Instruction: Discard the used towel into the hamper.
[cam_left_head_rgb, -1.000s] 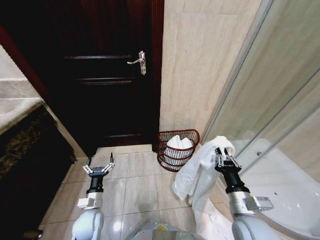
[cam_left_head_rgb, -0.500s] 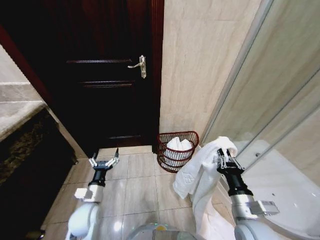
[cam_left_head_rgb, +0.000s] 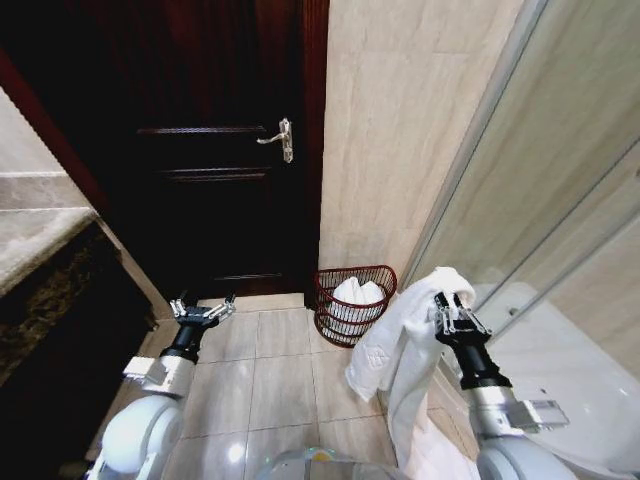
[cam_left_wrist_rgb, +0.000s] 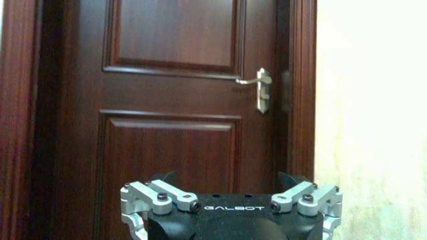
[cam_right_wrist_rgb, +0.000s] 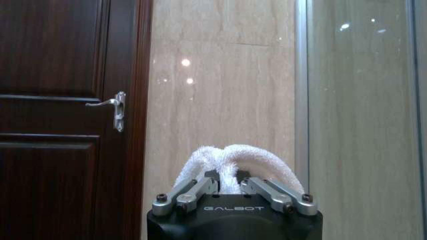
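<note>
End effectors, towel and hamper: bathroom floor, left to right.
Left end effector, fingers spread and empty, hangs low over pale floor tiles before the dark panelled wooden door. Small round dark reddish-brown wire-weave hamper stands on the floor against the beige tiled wall, white cloth already inside, near the towel. White terry towel, soft, limp, light by the look, drapes in long folds; best taken at a bunched fold. Right end effector pinches its top fold, beside the glass shower screen.
</note>
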